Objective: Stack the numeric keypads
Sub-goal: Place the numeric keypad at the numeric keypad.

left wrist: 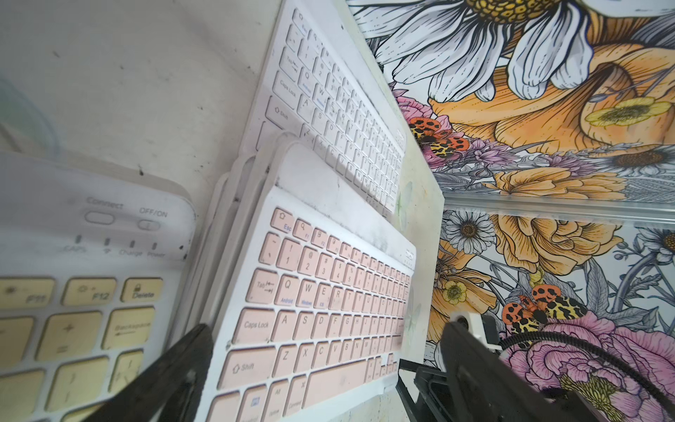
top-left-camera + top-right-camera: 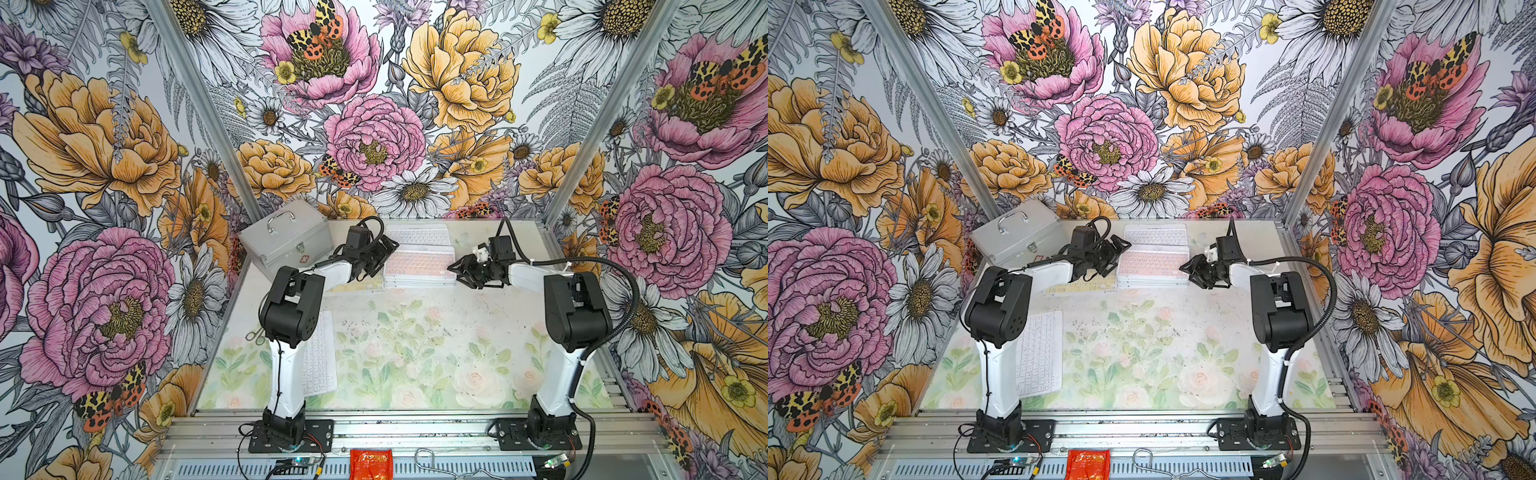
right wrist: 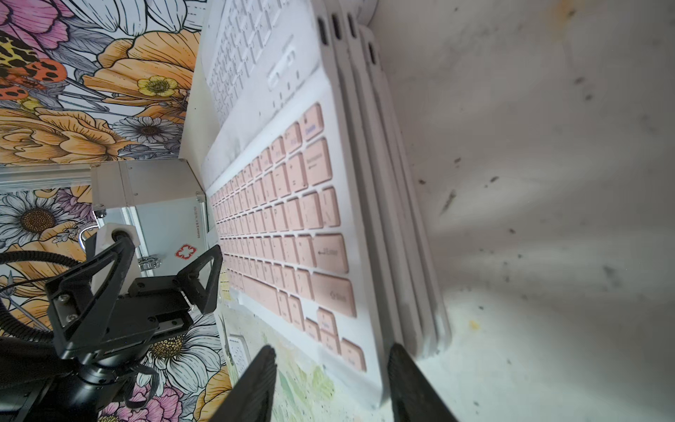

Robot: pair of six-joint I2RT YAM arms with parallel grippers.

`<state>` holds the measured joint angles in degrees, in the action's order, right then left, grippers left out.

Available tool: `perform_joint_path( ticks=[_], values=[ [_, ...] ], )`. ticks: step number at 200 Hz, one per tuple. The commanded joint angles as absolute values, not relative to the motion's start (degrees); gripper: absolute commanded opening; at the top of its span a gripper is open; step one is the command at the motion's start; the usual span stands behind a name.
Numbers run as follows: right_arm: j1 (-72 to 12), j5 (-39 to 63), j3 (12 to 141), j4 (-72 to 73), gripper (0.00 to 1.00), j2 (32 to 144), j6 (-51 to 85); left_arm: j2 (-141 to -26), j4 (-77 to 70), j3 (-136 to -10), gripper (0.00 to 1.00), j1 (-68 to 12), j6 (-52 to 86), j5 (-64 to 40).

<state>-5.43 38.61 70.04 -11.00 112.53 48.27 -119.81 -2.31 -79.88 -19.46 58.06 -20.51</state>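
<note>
Floral walls [image 2: 374, 124], pale desk [image 2: 415, 332], pink-topped keypad stack [image 2: 419, 266] at twelve o'clock, my left fingers [image 1: 175, 369] spread at its nine, right fingers [image 3: 255, 387] parted at its three.

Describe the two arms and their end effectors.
The left arm and right arm have white link shells, black joint housings and black base plates. Ribbed black conduit follows the right arm. The left end effector and right end effector are black, each with two hollow triangular fingers.
</note>
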Motion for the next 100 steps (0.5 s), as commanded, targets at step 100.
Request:
perform_joint_path(
  ticks=[100],
  values=[
    [-6.78,27.61,73.28,-23.45,0.63,105.43,36.05,-113.56,7.4,-78.31,0.99,-17.33,49.68,-20.47]
  ],
)
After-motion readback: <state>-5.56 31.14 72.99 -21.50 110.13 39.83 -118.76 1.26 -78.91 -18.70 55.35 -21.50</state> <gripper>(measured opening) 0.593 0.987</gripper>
